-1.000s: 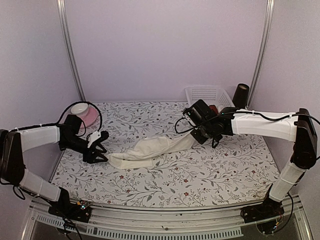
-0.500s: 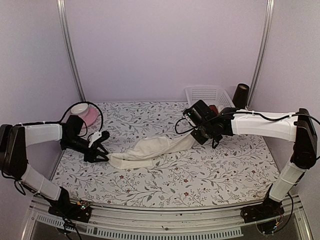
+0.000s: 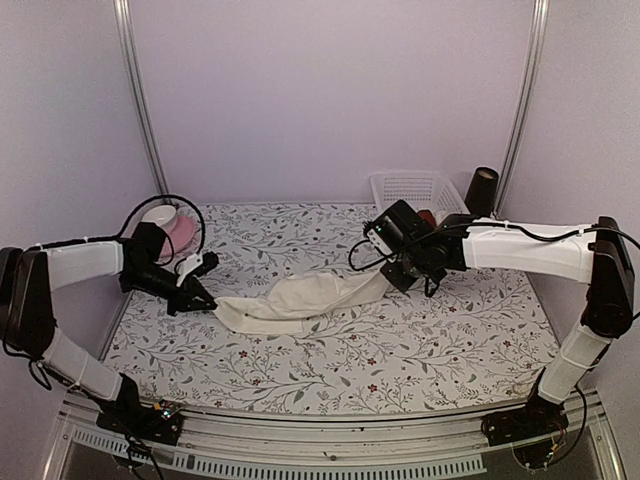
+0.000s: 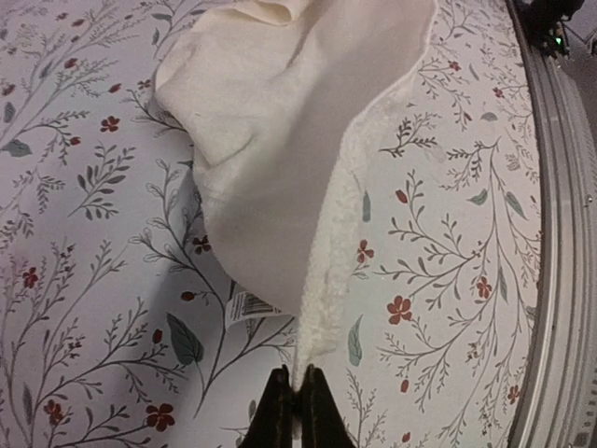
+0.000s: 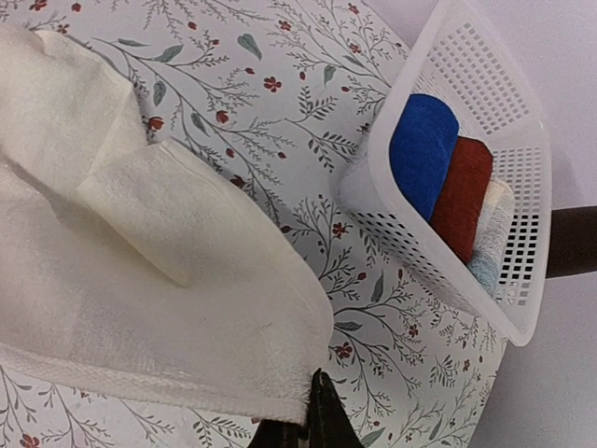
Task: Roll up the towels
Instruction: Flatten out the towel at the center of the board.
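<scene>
— Why is the cream towel drawn out so long?
— Your left fingers are pressed together on its hem corner, and your right fingers pinch the opposite edge. It's stretched between them, sagging onto the tabletop, likely to flatten it for rolling.
— Room to lay it out?
— Plenty toward you. At the far right corner, the basket holds the blue towel, rolled; keep clear of it.

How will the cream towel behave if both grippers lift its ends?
Probably floppy: the cream towel bunches and folds between the left gripper and right gripper. It would likely sag mid-span. Its fuzzy pile should resist slipping from the pinch.
</scene>
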Motion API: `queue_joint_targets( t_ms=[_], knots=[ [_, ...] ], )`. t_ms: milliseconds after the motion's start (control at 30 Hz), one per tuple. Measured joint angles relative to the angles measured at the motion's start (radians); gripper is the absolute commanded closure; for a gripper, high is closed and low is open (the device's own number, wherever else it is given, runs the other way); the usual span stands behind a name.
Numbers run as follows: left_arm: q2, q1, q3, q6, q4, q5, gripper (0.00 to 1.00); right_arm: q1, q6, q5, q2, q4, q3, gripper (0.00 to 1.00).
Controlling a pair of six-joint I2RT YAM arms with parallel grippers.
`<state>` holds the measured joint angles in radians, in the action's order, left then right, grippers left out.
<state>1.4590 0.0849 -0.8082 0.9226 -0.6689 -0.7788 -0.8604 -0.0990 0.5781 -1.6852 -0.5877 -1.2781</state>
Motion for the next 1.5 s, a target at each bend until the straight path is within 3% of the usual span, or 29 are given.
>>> queue_joint_targets(
  t_ms=[300,467,933,1233,1500],
  knots=[
    [-0.386,-0.003,-0.024,-0.232,0.235,0.269,1.0,0.002,-0.042,-0.271,0.079,-0.149,-0.04,0.98],
    [-0.499,-0.003,-0.05,-0.264,0.252,0.339,1.0,-0.001,-0.079,-0.358,0.119,-0.231,-0.103,0.98],
    [-0.552,-0.004,-0.178,-0.273,0.032,0.357,1.0,-0.068,-0.171,-0.487,0.129,-0.356,-0.234,0.98],
    [-0.607,-0.005,-0.321,-0.295,-0.113,0.339,1.0,-0.092,-0.187,-0.575,0.247,-0.427,-0.254,0.98],
    [-0.642,-0.005,-0.296,-0.288,-0.224,0.355,1.0,-0.105,-0.202,-0.559,0.247,-0.452,-0.295,0.98]
  ],
)
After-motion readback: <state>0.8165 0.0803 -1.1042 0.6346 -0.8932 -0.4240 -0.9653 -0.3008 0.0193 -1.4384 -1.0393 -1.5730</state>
